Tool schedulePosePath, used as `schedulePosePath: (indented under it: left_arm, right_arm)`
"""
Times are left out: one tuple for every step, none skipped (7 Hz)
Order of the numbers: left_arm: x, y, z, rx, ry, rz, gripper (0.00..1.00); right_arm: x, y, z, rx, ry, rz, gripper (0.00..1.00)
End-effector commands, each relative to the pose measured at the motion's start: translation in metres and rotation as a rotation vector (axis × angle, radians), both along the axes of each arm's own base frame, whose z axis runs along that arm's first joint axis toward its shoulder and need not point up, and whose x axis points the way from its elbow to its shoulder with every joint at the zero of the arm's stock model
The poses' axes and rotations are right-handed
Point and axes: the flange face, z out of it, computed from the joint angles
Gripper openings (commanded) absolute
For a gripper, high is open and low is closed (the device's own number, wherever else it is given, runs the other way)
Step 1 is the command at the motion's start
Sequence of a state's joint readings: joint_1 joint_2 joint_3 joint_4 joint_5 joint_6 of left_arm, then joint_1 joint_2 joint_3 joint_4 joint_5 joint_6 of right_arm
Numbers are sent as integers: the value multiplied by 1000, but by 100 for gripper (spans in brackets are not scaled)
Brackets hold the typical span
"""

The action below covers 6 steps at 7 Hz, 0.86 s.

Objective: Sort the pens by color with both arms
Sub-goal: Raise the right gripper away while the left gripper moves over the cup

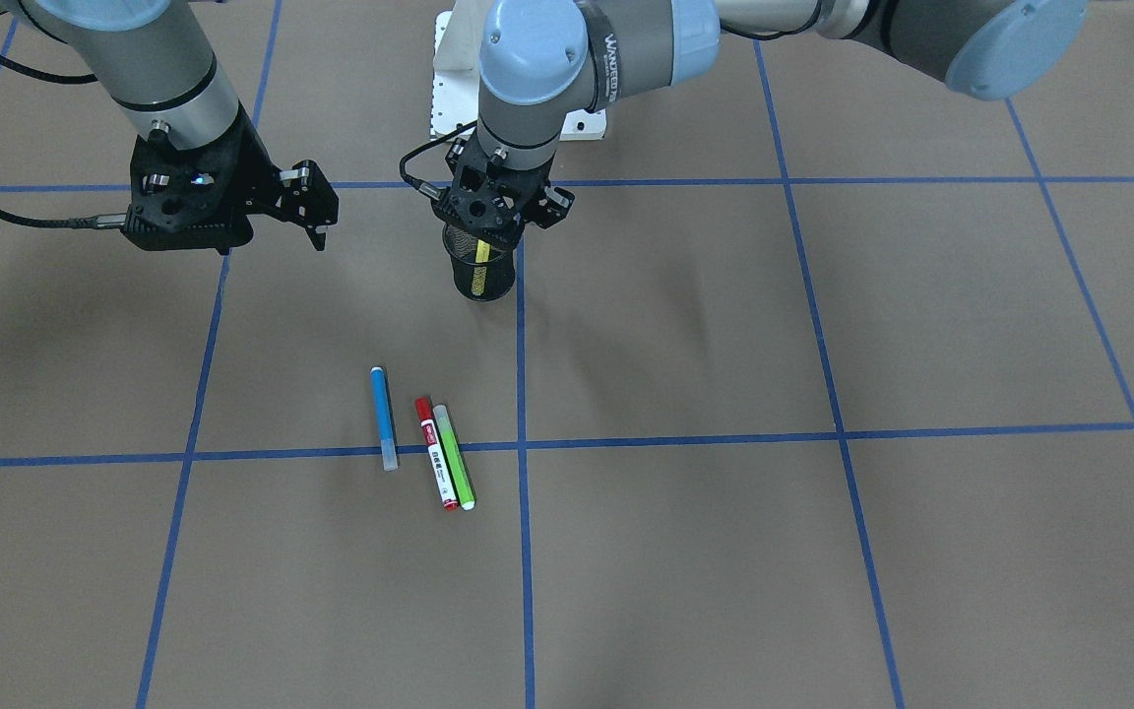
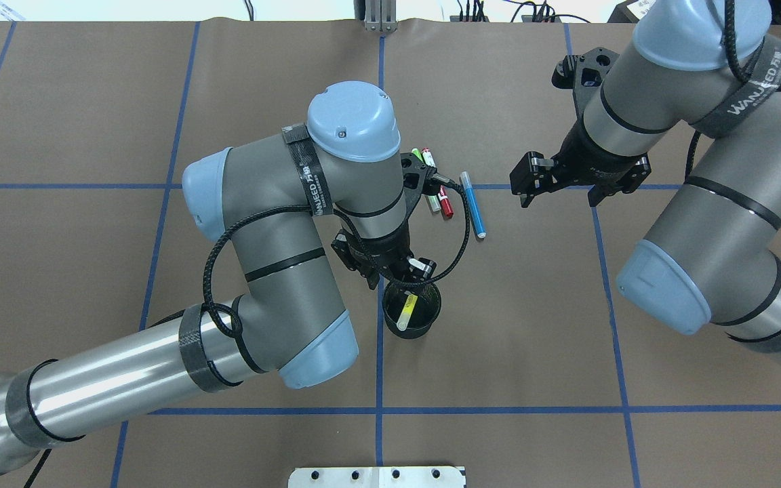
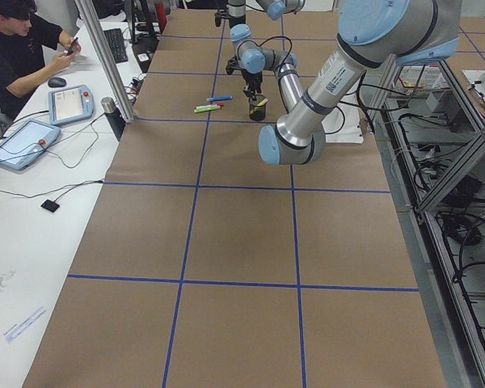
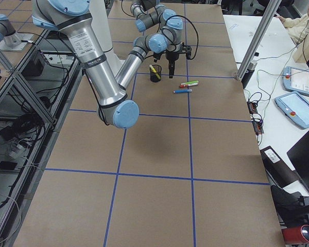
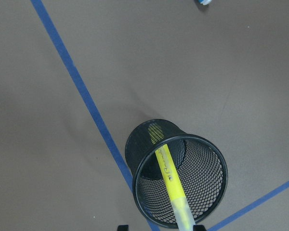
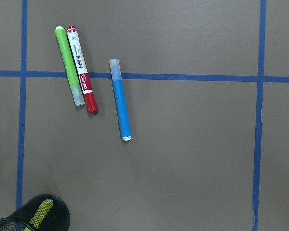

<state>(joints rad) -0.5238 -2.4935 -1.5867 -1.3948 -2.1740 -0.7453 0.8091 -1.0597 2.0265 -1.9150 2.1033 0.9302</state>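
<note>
The yellow pen leans inside the black mesh cup, also seen from the front. My left gripper hovers just over the cup's mouth, open, fingers apart either side of the pen's top. The blue pen, the white pen with red cap and ends and the light green pen lie on the table; the red and green ones touch. My right gripper is open and empty, raised beside the blue pen. The right wrist view shows all three pens.
The white pedestal base stands behind the cup. Blue tape lines grid the brown table. My left wrist partly covers the red and green pens from above. An operator sits at a side desk with tablets.
</note>
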Motion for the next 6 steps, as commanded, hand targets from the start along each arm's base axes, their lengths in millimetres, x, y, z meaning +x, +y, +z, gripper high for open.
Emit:
schedulePosePath:
  left_arm:
    - [13,-2,8,-12,-3,-4,54]
    - [23,5,10,-34,11,-14,54]
    - [32,17,7,-58,7,-13,54]
    - [31,18,4,-67,10,-23,54]
    - [30,19,3,-85,7,-37,54]
    - [28,19,0,-93,9,-44,54]
  right_arm:
    - [8,-6,-1,-4,-5,13,100]
    - [12,-8,-1,-5,-6,20,100]
    - [12,-9,-1,-4,-5,23,100]
    - [13,-9,-1,-5,-6,23,100]
    - [14,-10,-1,-4,-6,24,100]
    - [14,-10,-2,-4,-8,23,100]
